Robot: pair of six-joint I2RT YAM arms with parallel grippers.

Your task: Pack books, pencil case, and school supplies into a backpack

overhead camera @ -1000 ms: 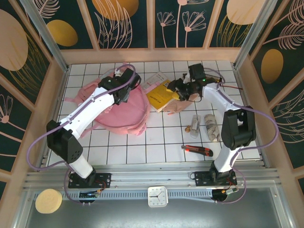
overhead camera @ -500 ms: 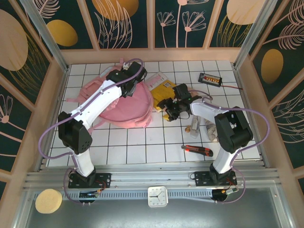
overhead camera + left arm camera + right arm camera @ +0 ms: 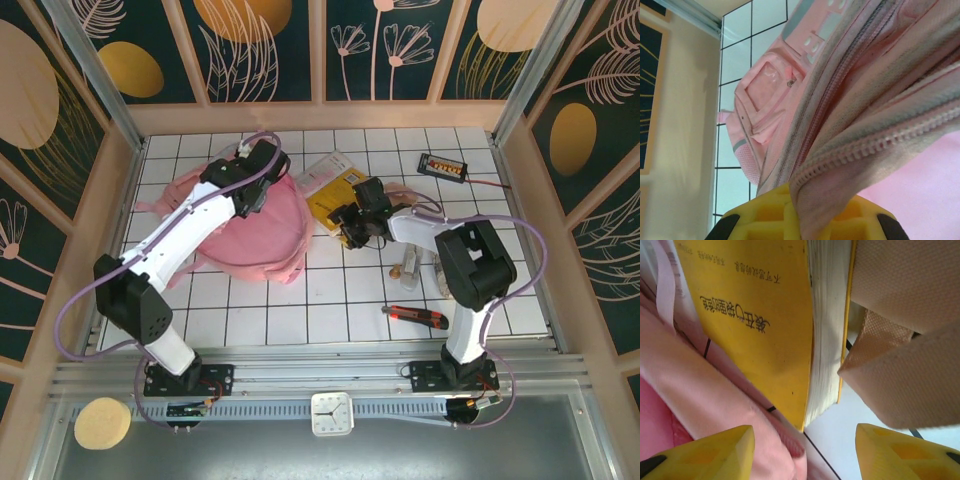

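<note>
Pinching the backpack by its zipper edge, the left gripper is clamped tight. The right gripper, fingers apart, sits at the yellow book beside the backpack. If the cloth slips, the book may miss the opening.

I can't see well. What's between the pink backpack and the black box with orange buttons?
The yellow book lies there, close beside the backpack, well short of the black box. The top view shows it.
</note>
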